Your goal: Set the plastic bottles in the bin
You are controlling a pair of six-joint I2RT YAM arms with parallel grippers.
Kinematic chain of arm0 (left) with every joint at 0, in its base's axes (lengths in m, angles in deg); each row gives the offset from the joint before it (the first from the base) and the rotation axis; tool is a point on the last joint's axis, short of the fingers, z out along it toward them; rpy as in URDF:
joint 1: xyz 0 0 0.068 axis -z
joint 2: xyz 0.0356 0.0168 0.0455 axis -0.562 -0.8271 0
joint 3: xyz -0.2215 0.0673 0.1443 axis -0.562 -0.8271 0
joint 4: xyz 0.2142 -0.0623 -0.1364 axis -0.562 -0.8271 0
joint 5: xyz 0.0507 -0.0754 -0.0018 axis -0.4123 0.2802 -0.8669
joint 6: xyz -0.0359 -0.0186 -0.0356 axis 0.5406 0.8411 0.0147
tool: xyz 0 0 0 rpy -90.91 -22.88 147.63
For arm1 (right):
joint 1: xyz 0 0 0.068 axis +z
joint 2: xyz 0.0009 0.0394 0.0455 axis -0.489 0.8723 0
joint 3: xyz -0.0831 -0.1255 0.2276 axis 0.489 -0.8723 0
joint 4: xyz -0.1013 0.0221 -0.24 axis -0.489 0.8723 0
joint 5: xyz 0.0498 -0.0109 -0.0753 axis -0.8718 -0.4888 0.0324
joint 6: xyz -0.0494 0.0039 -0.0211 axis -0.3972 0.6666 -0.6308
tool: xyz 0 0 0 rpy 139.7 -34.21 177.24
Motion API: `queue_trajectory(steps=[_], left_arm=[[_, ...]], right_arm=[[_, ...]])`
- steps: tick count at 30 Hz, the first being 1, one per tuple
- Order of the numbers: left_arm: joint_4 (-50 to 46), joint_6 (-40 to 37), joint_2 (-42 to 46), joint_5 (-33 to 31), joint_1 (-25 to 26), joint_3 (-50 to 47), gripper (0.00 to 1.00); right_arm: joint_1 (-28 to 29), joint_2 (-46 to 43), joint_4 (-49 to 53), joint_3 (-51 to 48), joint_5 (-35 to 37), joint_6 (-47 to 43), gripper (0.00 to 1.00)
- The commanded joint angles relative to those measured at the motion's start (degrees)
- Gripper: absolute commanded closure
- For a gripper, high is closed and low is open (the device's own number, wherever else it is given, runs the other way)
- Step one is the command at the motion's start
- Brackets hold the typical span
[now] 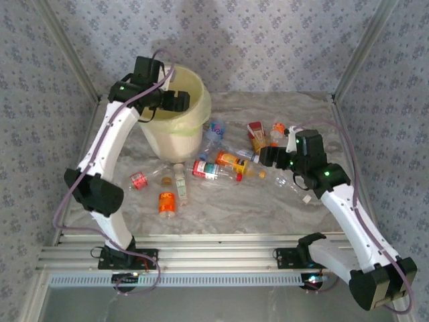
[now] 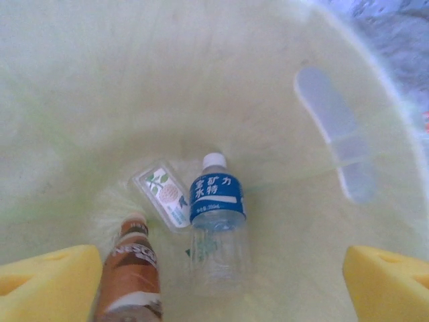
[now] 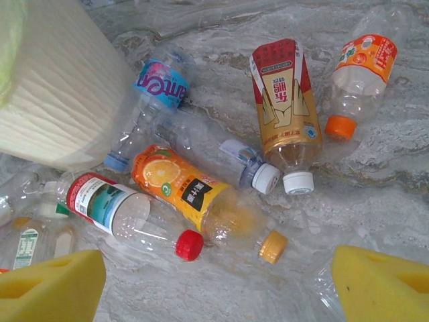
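Left gripper (image 1: pixel 176 100) over bin (image 1: pixel 199 90), far left; pads spread, empty. Two bottles (image 2: pixel 216 201) lie on bin floor. Right gripper (image 1: pixel 267 155) spread wide above loose bottles (image 3: pixel 191 194) on table (image 1: pixel 268 211), right of bin.

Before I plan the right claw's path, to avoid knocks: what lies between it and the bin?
In the top view, an orange-labelled bottle and a red-capped bottle lie between the right claw and the bin.
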Motion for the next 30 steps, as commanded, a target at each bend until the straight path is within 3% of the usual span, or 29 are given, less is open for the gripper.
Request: queue_trajectory(steps=[1,8,13,18,24,30], left_arm=[[5.0,1.2,6.8,2.7,0.1,-1.8,0.01],[13.5,2.5,20.9,8.6,3.2,-15.1,0.00],[21.4,4.6,32.5,11.6,10.2,-30.2,0.00],[32.7,11.8,42.4,13.9,16.5,-47.7,0.00],[42.8,18.1,47.4,13.5,22.9,-62.2,0.00],[54.6,23.9,48.0,13.4,28.1,-72.4,0.00]], right_arm=[[-0.6,1.7,0.1,1.6,-1.5,-1.3,0.13],[-2.4,8.3,0.5,4.5,-2.4,-0.4,0.21],[-3.1,14.4,1.4,7.2,-2.5,-2.0,0.24],[-4.3,21.1,0.8,9.5,-3.5,-5.3,0.27],[-4.2,31.6,0.3,16.1,0.6,-11.1,0.24],[-5.2,41.2,1.4,22.6,6.0,-7.8,0.24]])
